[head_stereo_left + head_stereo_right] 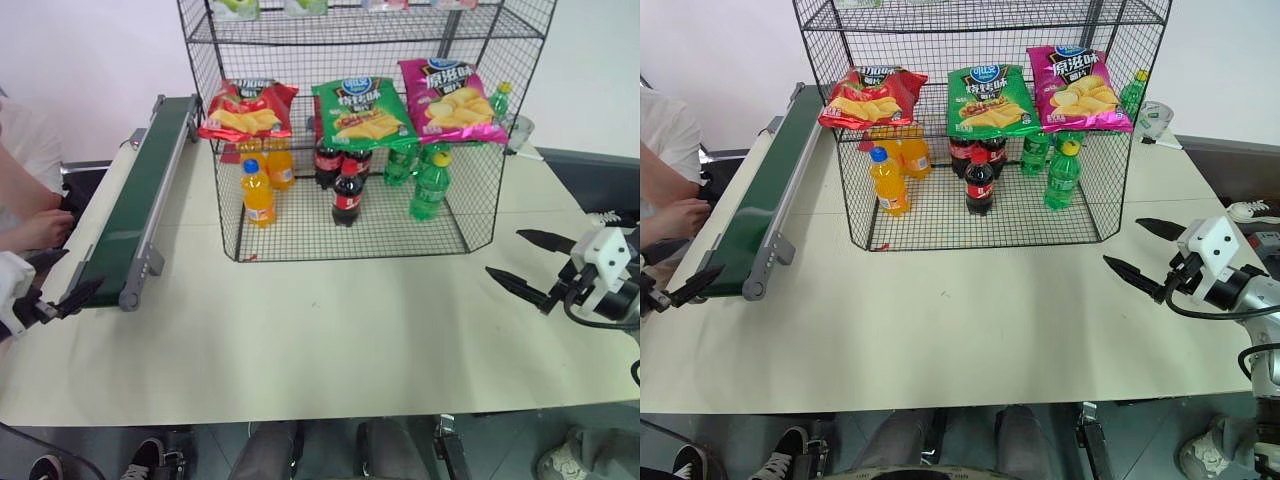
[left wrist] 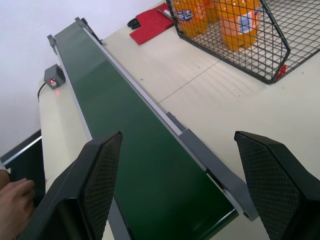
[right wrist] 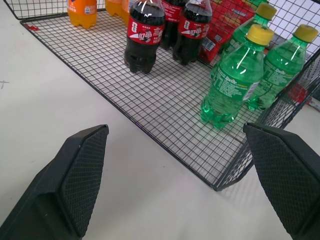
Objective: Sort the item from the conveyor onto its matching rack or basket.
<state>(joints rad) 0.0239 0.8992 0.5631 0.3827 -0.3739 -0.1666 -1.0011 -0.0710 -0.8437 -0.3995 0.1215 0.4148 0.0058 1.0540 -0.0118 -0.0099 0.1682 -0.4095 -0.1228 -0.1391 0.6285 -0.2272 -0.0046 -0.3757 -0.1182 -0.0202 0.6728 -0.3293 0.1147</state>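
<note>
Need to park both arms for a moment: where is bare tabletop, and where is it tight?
Bare cream tabletop spans the front, from the dark-green conveyor belt's near end across to the right gripper. A narrower strip runs between the belt and the black wire-grid rack. Crowded: the rack floor, holding orange, cola and green bottles.

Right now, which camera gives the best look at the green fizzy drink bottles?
The right wrist view: the green bottles stand close up on the rack's wire floor, yellow caps and labels clear. Both eye views show them small behind the mesh. The left wrist view looks along the conveyor instead.
</note>
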